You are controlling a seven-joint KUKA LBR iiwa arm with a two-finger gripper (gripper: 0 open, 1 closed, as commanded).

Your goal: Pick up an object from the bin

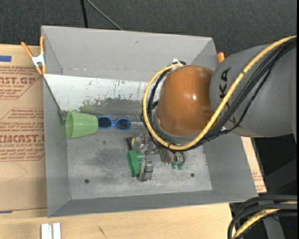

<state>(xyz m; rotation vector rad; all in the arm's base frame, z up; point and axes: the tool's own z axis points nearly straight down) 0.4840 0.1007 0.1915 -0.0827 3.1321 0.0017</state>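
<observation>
- The cup (81,125) is light green and lies on its side, well off to the view's left of the gripper (147,164).
- The glasses (114,123) are blue and lie between the cup and the gripper, a bit nearer the back wall of the bin (55,183).
- The green toy (135,162) touches the gripper's left side in the view. It may be plastic, but it is partly hidden. I think it is light, hard and a bit slippery, so a pinch across its thin middle would be best.
- The gripper is down near the bin floor. I cannot tell how far open it is, or if it has hold of the toy.
- A green bit (178,166) lies just to its right.
</observation>
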